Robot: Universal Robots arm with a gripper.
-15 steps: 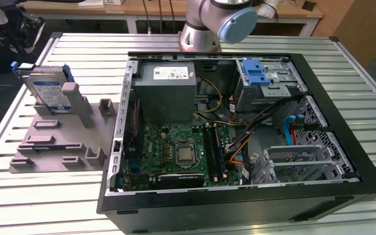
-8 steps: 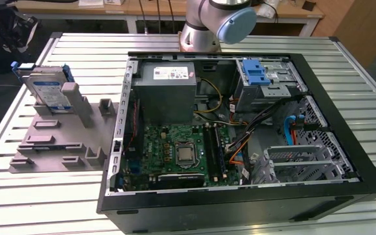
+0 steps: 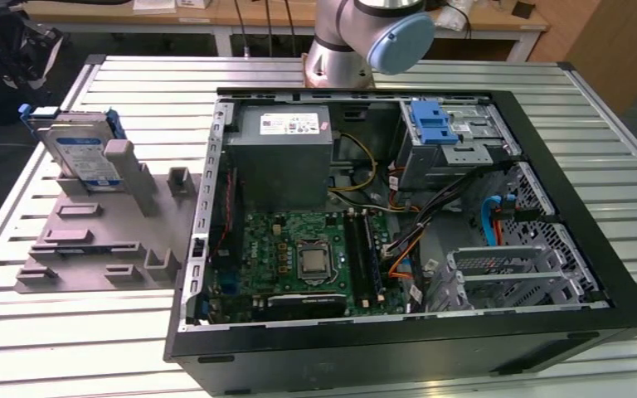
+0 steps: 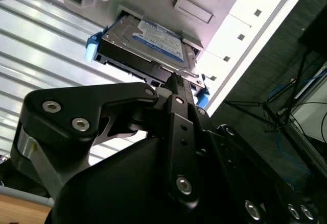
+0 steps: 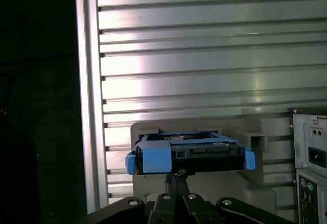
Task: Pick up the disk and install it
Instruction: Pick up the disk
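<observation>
Jaws pressed together, tips just before one disk (image 5: 185,154) propped in one grey stand (image 3: 86,240); one open computer case (image 3: 540,336) aside on counter (image 3: 31,348).

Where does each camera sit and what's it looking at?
Exterior view: off the arm, high up, looking down on the open computer case, grey stand and disk; the arm shows at the top.
Second wrist view: on the arm, looking past the pincer at the disk's labelled face.
First wrist view: on the arm, looking over the pincer at the disk's edge and slatted table.
Shared: all three show the disk on its stand.
</observation>
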